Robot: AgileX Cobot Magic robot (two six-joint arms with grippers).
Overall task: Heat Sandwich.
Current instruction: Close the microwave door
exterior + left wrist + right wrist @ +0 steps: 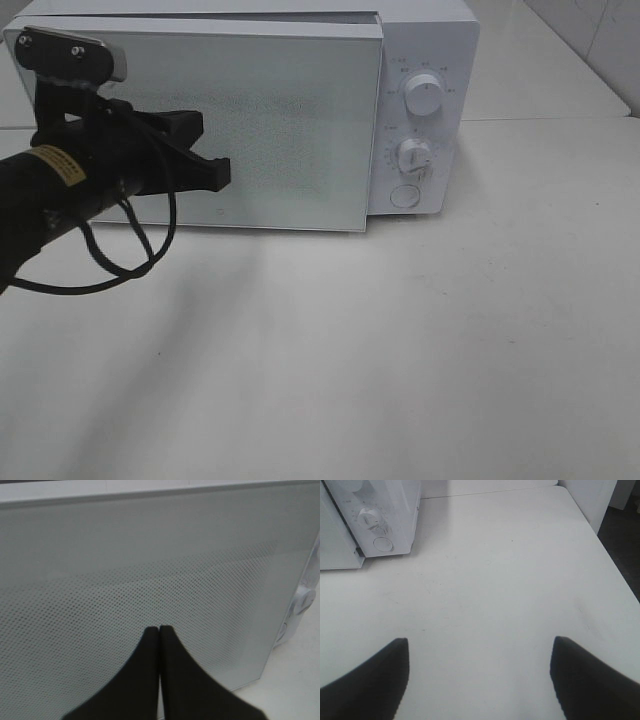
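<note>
Left gripper [222,172]: clenched, fingertips pressed together with no gap and nothing between them. It points straight at the front of the microwave [430,60], level with the middle of its door [290,120]. Neither view shows whether the tips touch the panel; they are just beside it at most.
Microwave: white, standing at the back of the table [400,350]; reference point for every entry here.
Door: frosted panel with dotted mesh, covering the microwave cavity. Its free edge, next to the controls, stands slightly proud of the microwave body, so it reads as not fully latched.
Reason for clenched jaws: judged to act as a blunt pusher, giving one firm point to press the door home.
Controls: upper knob [424,97], lower knob [414,156] and round button [404,196], in a column on the microwave front beside the door's free edge. No gripper is near them.
Sandwich: not visible in any view. No plate shows on the table in front of the microwave, and the frosted panel hides whether it sits inside.
Right gripper [480,641]: jaws spread wide, empty, above bare table well in front of the microwave's control side. Judged parked clear of the door, within reach of the knobs.
Cable [120,260]: loops under the left arm, in front of the microwave's lower corner, clear of the door.
</note>
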